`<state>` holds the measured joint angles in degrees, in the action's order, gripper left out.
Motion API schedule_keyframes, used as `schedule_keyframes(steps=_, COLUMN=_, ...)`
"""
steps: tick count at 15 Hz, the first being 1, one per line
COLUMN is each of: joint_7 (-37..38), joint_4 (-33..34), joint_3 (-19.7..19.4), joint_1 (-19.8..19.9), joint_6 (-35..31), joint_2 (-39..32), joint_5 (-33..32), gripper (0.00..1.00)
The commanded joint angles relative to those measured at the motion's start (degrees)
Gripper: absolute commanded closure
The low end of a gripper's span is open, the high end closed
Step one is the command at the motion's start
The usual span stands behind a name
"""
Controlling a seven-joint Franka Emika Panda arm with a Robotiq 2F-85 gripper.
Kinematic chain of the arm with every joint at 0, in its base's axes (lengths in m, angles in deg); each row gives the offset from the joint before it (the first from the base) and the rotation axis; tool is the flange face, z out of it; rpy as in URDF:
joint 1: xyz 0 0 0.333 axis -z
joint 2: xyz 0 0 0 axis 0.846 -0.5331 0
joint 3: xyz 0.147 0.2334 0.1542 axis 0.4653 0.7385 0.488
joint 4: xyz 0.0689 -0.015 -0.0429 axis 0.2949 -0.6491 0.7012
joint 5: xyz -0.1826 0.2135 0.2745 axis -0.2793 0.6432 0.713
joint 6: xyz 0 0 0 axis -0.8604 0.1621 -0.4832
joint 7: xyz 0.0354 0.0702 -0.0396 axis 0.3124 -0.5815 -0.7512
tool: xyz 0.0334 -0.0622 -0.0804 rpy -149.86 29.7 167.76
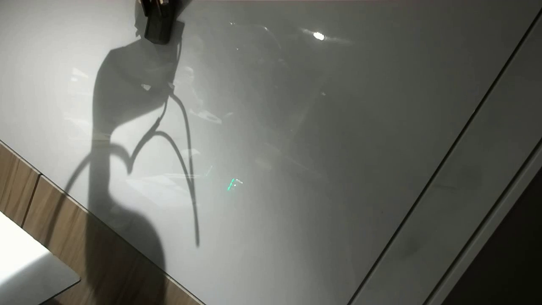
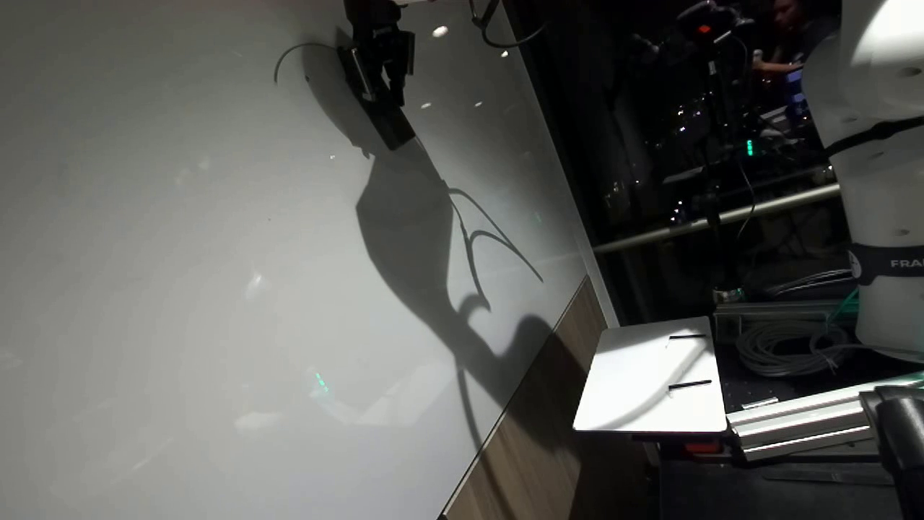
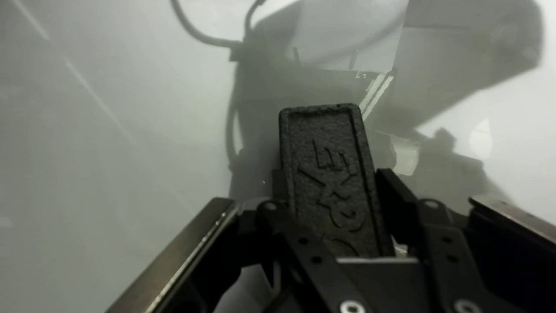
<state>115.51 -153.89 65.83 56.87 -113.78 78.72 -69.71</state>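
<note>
A dark grey, rectangular block (image 3: 330, 174) with marks embossed or scored into its face is clasped by my gripper (image 3: 334, 191). Both black fingers press on its long sides, and its far end sticks out beyond the fingertips. In an exterior view the same block (image 2: 393, 128) hangs tilted from the gripper (image 2: 382, 83), in front of a glossy white surface (image 2: 180, 238). Only the block (image 1: 159, 29) and the ends of the fingers show at the top edge of an exterior view. Whether the block touches the white surface cannot be told.
A wood-patterned strip (image 1: 55, 207) borders the white surface. Beside it is a white plate (image 2: 650, 383) with two dark slots. The white arm (image 2: 888, 195), a coiled cable (image 2: 779, 354) and a metal profile (image 2: 801, 426) stand beyond. Large arm shadows and glare cross the white surface.
</note>
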Motion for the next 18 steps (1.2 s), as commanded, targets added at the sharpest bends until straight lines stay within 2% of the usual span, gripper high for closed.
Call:
schedule_keyframes(steps=1, joint_7=-0.22, joint_4=1.93, joint_3=-0.62, joint_1=0.90, joint_6=-3.15, joint_2=-2.53, joint_5=-1.11, gripper=0.72)
schedule_keyframes(steps=7, joint_7=0.19, joint_4=0.79, joint_3=-0.63, joint_1=0.60, joint_6=-2.34, joint_2=-2.09, joint_5=0.11, gripper=0.72)
schedule_keyframes(steps=14, joint_7=-1.76, joint_4=0.58, joint_3=-0.85, joint_1=0.37, joint_6=5.77, joint_2=-1.94, joint_5=1.44, gripper=0.72)
schedule_keyframes(steps=18, joint_7=-1.28, joint_4=1.44, joint_3=-1.13, joint_1=0.34, joint_6=7.03, joint_2=-2.66, joint_5=1.07, gripper=0.72)
